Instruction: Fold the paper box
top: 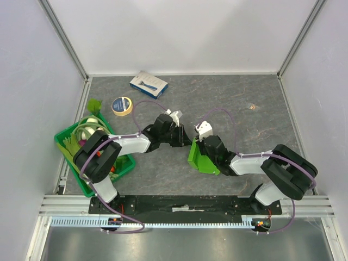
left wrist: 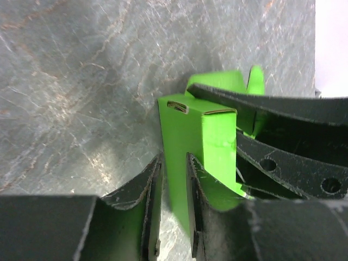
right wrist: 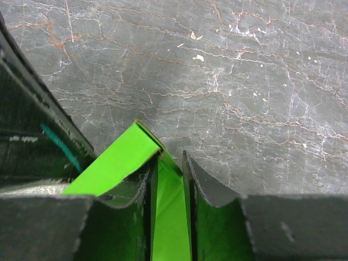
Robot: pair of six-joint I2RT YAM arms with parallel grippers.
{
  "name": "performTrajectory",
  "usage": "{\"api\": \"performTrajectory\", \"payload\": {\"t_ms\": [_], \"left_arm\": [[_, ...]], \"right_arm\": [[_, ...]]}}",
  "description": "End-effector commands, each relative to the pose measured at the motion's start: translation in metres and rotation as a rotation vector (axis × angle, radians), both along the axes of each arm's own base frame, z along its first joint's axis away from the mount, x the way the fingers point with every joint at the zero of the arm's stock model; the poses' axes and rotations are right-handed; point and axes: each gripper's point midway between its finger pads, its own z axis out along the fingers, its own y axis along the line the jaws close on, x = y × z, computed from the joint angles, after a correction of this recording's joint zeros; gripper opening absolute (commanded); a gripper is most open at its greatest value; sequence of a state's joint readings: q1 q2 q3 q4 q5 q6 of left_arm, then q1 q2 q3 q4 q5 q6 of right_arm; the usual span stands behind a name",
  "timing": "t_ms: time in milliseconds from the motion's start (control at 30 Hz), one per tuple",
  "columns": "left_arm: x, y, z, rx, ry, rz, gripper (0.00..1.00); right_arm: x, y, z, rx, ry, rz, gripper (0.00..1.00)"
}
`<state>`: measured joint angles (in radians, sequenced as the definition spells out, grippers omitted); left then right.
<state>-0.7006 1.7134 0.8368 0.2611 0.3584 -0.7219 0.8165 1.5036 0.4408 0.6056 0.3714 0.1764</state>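
The lime-green paper box point(top: 202, 159) stands partly folded on the grey table between the two arms. In the left wrist view the paper box point(left wrist: 197, 130) shows a slotted top edge, and one of its walls runs between the fingers of my left gripper point(left wrist: 174, 161). Those jaws stand slightly apart, with a sliver of table showing beside the card. From the right, my right gripper point(right wrist: 169, 159) straddles another wall of the paper box point(right wrist: 117, 160), jaws also a little apart. Both grippers, left point(top: 190, 142) and right point(top: 199, 149), meet at the box's top left.
A darker green crate point(top: 65, 142) with vegetables sits at the left edge under the left arm. A roll of tape point(top: 122, 106) and a blue-and-white carton point(top: 149, 84) lie at the back left. Enclosure walls border the table on three sides.
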Motion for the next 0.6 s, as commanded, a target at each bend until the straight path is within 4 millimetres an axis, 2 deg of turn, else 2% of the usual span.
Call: {"api": "performTrajectory", "payload": {"t_ms": [0,100,167,233,400,433,500,533,567], "left_arm": [[-0.033,-0.025,0.033,-0.083,-0.027,-0.200,0.31],[-0.031,-0.020,0.028,-0.054,-0.040,-0.184,0.32],[-0.027,-0.017,0.029,-0.037,-0.061,-0.172,0.34],[-0.025,-0.013,0.030,-0.018,-0.077,-0.160,0.38],[-0.014,0.003,0.030,0.013,-0.098,-0.104,0.42],[-0.014,0.010,0.024,0.035,-0.092,-0.085,0.42],[-0.011,0.023,0.026,0.054,-0.106,-0.045,0.43],[-0.011,0.036,0.014,0.110,-0.097,-0.002,0.45],[-0.010,0.044,0.009,0.132,-0.094,0.024,0.47]], "right_arm": [[0.002,0.013,0.019,0.071,-0.020,0.042,0.33],[-0.001,0.014,0.025,0.063,0.002,0.049,0.36],[-0.001,0.010,0.032,0.058,0.004,0.031,0.43],[-0.003,0.006,0.029,0.006,0.045,0.025,0.49],[-0.006,-0.003,0.025,-0.093,0.131,0.000,0.54],[-0.006,-0.003,0.026,-0.103,0.142,-0.001,0.55],[-0.008,-0.004,0.029,-0.133,0.155,-0.008,0.55],[-0.008,-0.002,0.033,-0.136,0.149,0.000,0.56],[-0.008,-0.001,0.033,-0.148,0.149,0.012,0.57]]}}
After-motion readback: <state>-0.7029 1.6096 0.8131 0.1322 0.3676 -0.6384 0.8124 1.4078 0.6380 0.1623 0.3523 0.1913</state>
